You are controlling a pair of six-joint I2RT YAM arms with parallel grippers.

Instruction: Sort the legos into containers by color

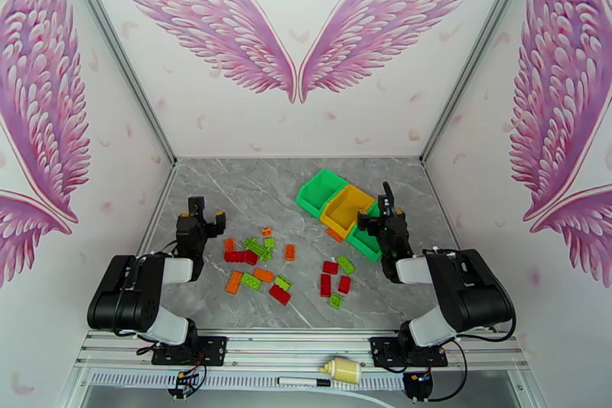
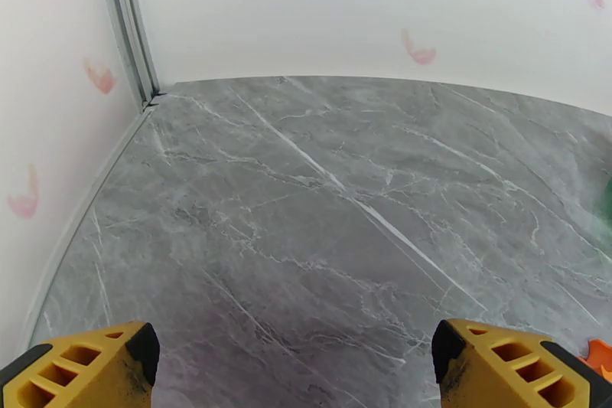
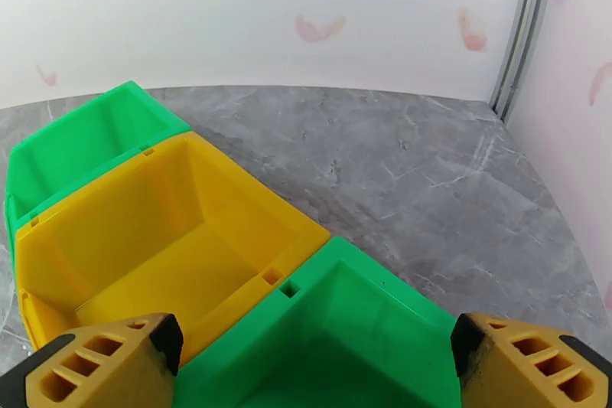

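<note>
Several legos lie loose on the grey table between the arms: red ones [image 1: 279, 295], orange ones [image 1: 234, 282] and lime green ones [image 1: 256, 249]. One orange brick [image 1: 334, 234] rests against the yellow bin [image 1: 348, 207]. That bin sits between a far green bin [image 1: 321, 191] and a near green bin [image 1: 366, 241]. My right gripper [image 3: 314, 371] hangs open over the near green bin [image 3: 344, 341], next to the yellow bin [image 3: 176, 249], whose inside looks bare. My left gripper [image 2: 294, 371] is open over bare table, left of the pile.
The enclosure walls [image 1: 164, 134] stand close on the left, back and right. A white bottle [image 1: 342, 370] and a pen [image 1: 302, 382] lie on the front rail below the table edge. An orange brick [image 2: 600, 352] shows at the left wrist view's right edge.
</note>
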